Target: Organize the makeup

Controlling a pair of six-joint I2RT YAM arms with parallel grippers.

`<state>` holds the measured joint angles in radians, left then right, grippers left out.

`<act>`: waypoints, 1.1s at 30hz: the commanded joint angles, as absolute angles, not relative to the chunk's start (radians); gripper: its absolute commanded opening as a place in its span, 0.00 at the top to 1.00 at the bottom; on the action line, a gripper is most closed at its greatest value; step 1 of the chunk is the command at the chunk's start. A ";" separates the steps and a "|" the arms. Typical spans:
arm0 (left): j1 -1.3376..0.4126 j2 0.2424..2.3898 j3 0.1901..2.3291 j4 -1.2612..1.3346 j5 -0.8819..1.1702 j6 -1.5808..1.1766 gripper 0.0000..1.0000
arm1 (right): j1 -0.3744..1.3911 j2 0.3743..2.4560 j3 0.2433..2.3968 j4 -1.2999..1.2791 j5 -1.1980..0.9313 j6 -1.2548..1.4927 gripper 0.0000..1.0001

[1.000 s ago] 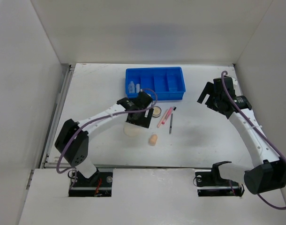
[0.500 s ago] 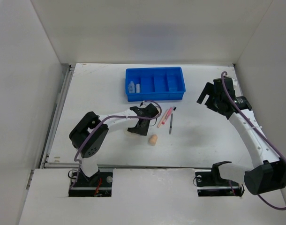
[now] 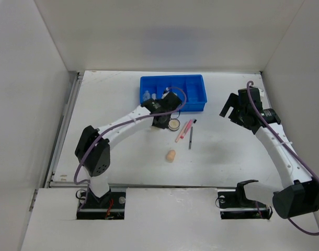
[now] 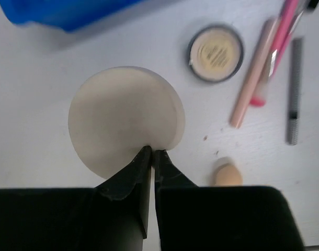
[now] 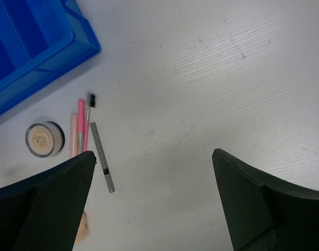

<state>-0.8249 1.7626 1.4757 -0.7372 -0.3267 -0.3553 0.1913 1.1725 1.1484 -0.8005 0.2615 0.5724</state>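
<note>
- Cream-coloured and round, the puff is gone from the spot on the worktop where it lay a second ago. It is now pinched by its edge in the left hand, whose fingers are pressed together on it.
- A second ago that hand stood wide over the puff, and half a second ago the left arm was folded low. Now the arm reaches far, with the hand just near of the blue tray.
- The right hand has not moved. It hangs over the right side of the worktop, spread wide and holding nothing.
- The round compact, pink pencils, dark pencil and beige sponge lie as before. The compact is just left of the pencils and the sponge is nearest.
- The clear bottle and tube stand in the tray's leftmost compartment, unchanged.
- The worktop is matte white with faint scuffs.
- Plain white walls close it in on the left, far and right sides.
</note>
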 commanded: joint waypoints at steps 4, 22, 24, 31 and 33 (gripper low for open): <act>-0.707 1.880 1.868 -0.785 -0.238 -0.261 1.00 | 0.193 1.147 1.193 -0.790 0.268 0.565 0.00; -0.537 2.385 2.456 -0.670 0.078 -0.322 1.00 | 0.193 1.138 1.204 -0.848 0.296 0.574 0.00; -0.526 2.399 2.456 -0.661 0.098 -0.336 1.00 | 0.193 1.138 1.204 -0.848 0.296 0.574 0.00; -0.508 2.396 2.456 -0.652 0.109 -0.325 0.32 | 0.193 1.149 1.213 -0.848 0.296 0.574 0.00; -0.508 2.353 2.456 -0.652 0.095 -0.325 0.23 | 0.193 1.149 1.213 -0.848 0.296 0.574 0.00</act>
<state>-0.5102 2.4283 2.4134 -0.6773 0.0898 -0.3298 0.1913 1.1637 1.1645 -0.8387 0.2779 0.5724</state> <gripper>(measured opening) 0.754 0.996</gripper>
